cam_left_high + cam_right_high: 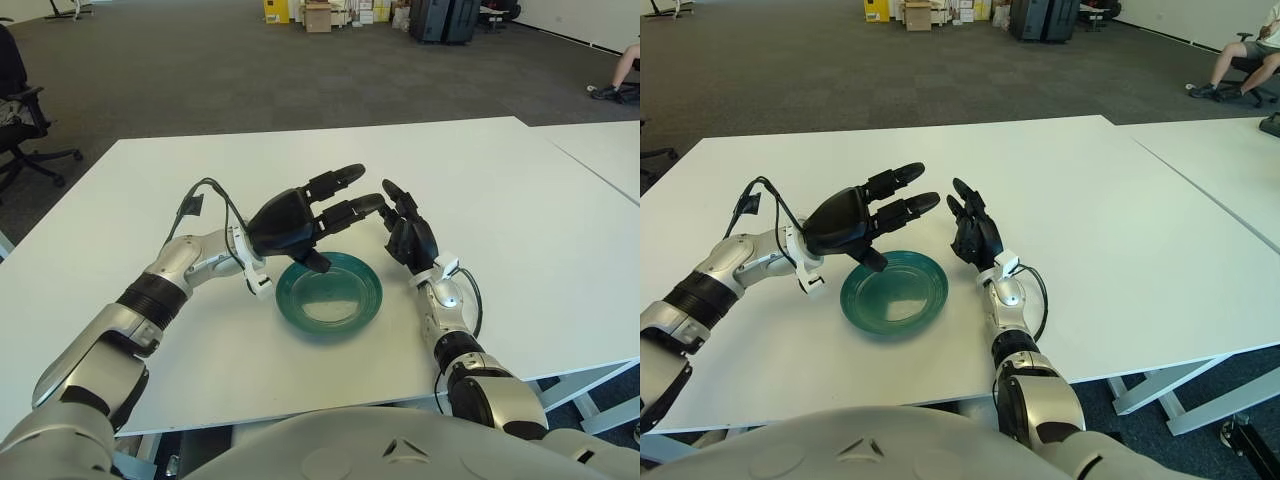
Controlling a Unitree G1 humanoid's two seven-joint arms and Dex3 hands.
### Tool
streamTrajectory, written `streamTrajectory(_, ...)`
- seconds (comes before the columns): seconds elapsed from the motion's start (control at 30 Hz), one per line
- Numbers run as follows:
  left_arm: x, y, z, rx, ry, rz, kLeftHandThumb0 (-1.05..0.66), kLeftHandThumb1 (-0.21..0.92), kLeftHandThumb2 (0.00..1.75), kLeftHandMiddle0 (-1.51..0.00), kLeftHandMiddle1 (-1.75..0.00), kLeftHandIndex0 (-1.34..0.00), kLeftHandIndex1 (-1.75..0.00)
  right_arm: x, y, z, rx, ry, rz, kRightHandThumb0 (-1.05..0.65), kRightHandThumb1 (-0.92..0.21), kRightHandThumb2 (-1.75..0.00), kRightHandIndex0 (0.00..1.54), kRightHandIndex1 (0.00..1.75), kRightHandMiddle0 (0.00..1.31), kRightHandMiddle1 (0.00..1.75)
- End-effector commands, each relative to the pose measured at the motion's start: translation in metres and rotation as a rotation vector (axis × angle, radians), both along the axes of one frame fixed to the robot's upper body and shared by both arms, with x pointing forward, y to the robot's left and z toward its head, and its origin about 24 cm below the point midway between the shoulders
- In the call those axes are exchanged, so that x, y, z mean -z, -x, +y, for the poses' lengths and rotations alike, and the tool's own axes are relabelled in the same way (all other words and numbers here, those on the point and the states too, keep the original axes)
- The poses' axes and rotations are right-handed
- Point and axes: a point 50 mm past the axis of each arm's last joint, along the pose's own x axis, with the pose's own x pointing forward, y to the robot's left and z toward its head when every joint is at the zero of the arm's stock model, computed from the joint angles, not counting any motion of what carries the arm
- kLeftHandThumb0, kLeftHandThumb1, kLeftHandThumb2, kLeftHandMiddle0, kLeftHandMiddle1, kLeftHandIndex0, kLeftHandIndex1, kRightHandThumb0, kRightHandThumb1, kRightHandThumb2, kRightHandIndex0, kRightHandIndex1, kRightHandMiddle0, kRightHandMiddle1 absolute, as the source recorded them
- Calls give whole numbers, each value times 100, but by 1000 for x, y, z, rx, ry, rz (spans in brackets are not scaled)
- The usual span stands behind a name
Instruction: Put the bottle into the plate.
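The white table (520,200) carries only one task item in view: the green plate (330,297), lying flat near the front edge with nothing in it. The left hand (300,218) hangs just above the plate's far-left rim, fingers stretched out toward the right, thumb pointing down at the plate, holding nothing. The right hand (405,232) stands just beside the plate's right rim, palm facing left, fingers spread and slightly bent, also holding nothing. The fingertips of the two hands come close together above the plate's far edge. The bottle does not show in either view, so its place cannot be told. By my reading the task is at its very start: the bottle has yet to be found, grasped and set in the plate.
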Motion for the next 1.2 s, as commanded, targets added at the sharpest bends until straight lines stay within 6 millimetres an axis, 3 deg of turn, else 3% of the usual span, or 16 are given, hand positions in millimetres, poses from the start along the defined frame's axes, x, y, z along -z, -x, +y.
streamTrajectory(0.0, -5, -5, 5, -30, 38, -14, -93, 92, 107, -8, -2, 0, -21, 27, 20, -15, 50, 20, 132, -87, -92, -102, 18, 0, 0, 32)
streamTrajectory(0.3, -7, -12, 10, -98, 156, -6, -88, 92, 99, -11, -2, 0, -34, 40, 17, -19, 153, 134, 266, -83, -92, -93, 19, 1, 0, 38)
streamTrajectory(0.7, -15, -18, 16, -106, 348, 76, -84, 92, 88, -18, -4, 0, -60, 36, 13, -11, 197, 156, 290, -74, -92, -82, 22, 1, 0, 47)
streamTrajectory(1.17, -20, -19, 19, -87, 408, 114, -79, 92, 82, -21, -3, 0, -69, 33, 11, -11, 214, 171, 296, -71, -92, -82, 24, 2, 0, 58)
